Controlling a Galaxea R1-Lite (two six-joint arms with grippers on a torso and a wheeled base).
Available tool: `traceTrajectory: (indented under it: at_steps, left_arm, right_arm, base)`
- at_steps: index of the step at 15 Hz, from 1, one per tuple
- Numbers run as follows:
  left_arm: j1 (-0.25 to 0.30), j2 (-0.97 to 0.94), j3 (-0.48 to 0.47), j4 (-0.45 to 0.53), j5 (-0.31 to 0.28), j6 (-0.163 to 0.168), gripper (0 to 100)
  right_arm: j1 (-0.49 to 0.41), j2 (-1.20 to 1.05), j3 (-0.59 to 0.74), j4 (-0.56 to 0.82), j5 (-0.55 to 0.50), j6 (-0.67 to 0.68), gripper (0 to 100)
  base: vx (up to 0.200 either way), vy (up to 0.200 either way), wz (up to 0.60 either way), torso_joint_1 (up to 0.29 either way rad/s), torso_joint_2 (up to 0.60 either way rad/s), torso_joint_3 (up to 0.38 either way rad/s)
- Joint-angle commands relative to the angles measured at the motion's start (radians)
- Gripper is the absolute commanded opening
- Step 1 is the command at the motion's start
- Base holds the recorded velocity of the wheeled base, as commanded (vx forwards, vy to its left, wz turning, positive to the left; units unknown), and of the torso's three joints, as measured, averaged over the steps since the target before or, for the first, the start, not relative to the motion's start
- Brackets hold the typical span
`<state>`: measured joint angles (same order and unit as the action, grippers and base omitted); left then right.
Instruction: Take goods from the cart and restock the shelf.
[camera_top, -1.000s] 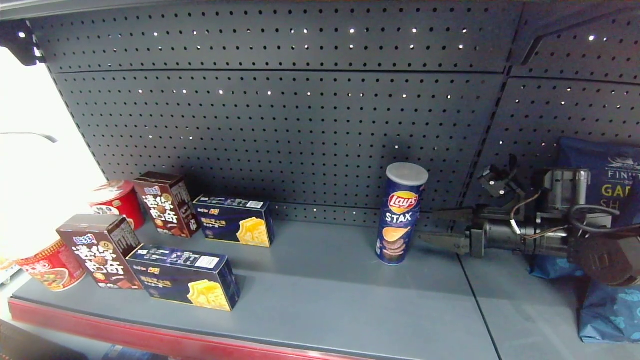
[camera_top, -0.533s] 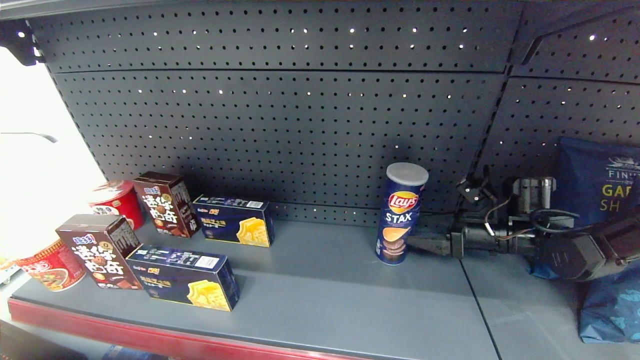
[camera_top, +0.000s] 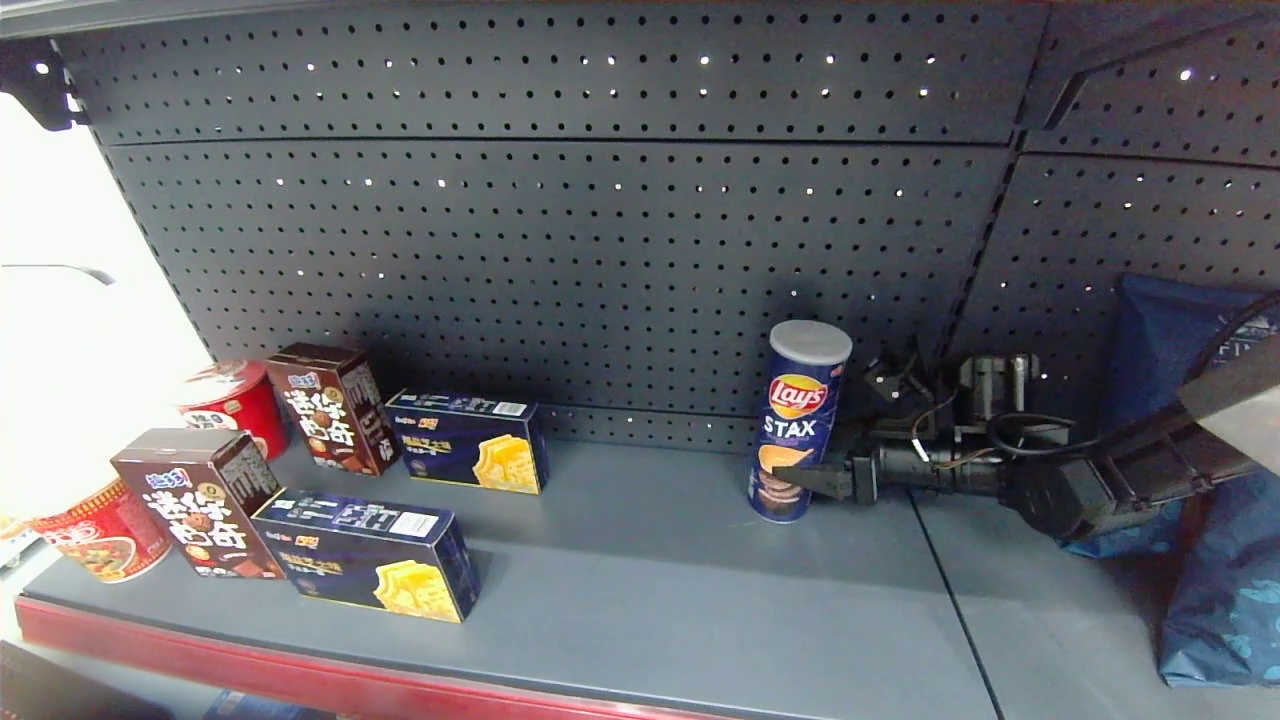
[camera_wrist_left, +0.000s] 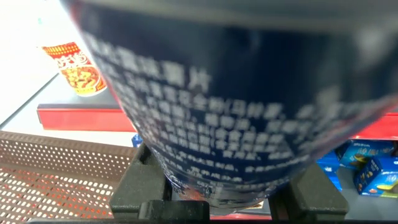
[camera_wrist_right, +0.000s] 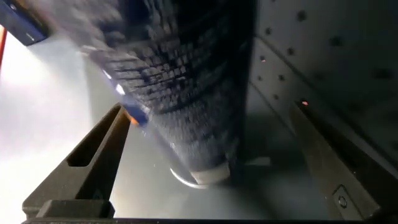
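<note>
Jaws of right gripper (camera_top: 800, 470) spread open around chip can (camera_top: 800, 420), upright at far side of shelf (camera_top: 620, 560): one item stocked. Left gripper (camera_wrist_left: 211, 186) jaws apparently clamping dark blue container (camera_wrist_left: 217, 93) above cart (camera_wrist_left: 56, 168), not yet shelved.

The right claw (camera_top: 805, 478) is hovering low over the shelf (camera_top: 650, 570), and the chip tube (camera_top: 800, 400) is standing upright between its spread fingers. The pegboard wall (camera_top: 560, 260) is rising just behind claw and tube. Two bags (camera_top: 1225, 590) are leaning to the claw's right. Well to its left, two flat boxes (camera_top: 470, 440) are lying, one behind the other. Farther left, two upright boxes (camera_top: 335, 405) and two noodle cups (camera_top: 235, 400) are standing. A second tube (camera_wrist_left: 236, 93) is sitting in the left claw (camera_wrist_left: 221, 190), with the cart (camera_wrist_left: 56, 168) lying beyond it.
</note>
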<state>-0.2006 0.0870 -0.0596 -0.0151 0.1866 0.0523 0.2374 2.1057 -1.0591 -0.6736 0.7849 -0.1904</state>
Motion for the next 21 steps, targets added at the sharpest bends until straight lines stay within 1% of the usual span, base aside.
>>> traceTrajectory:
  at_steps: [1,6,10,11,15,17,18,21]
  left_arm:
    - [0.0,0.002,0.004,0.0,0.001,0.0,0]
    - [0.0,0.002,0.02,0.0,0.002,-0.002,0]
    - [0.0,0.002,0.02,0.0,0.004,-0.002,0]
    - [0.0,0.002,0.02,0.0,0.004,-0.002,0]
    - [0.001,0.002,0.037,-0.002,0.005,-0.002,0]
    - [0.0,0.002,0.033,-0.002,0.005,-0.002,0]
    - [0.0,0.0,0.033,-0.002,0.004,-0.002,0]
    - [0.0,0.002,0.046,-0.006,0.004,-0.002,0]
  right_arm:
    - [0.017,0.034,-0.018,-0.001,-0.001,0.0,100]
    - [0.031,0.065,-0.061,-0.001,-0.001,0.012,100]
    - [0.034,0.08,-0.059,-0.006,-0.001,0.012,100]
    - [0.033,0.079,-0.059,-0.015,-0.001,0.012,0]
    - [0.031,0.03,0.002,-0.03,-0.001,0.014,0]
    - [0.026,-0.075,0.116,-0.034,0.001,0.016,0]
    - [0.025,-0.101,0.136,-0.034,0.001,0.016,0]
    - [-0.001,-0.27,0.248,-0.029,-0.001,0.016,0]
  base:
    - [0.0,0.0,0.0,0.0,0.0,0.0]
    - [0.0,0.0,0.0,0.0,0.0,0.0]
    - [0.0,0.0,0.0,0.0,0.0,0.0]
    - [0.0,0.0,0.0,0.0,0.0,0.0]
    - [0.0,0.0,0.0,0.0,0.0,0.0]
    - [0.0,0.0,0.0,0.0,0.0,0.0]
    - [0.0,0.0,0.0,0.0,0.0,0.0]
    - [0.0,0.0,0.0,0.0,0.0,0.0]
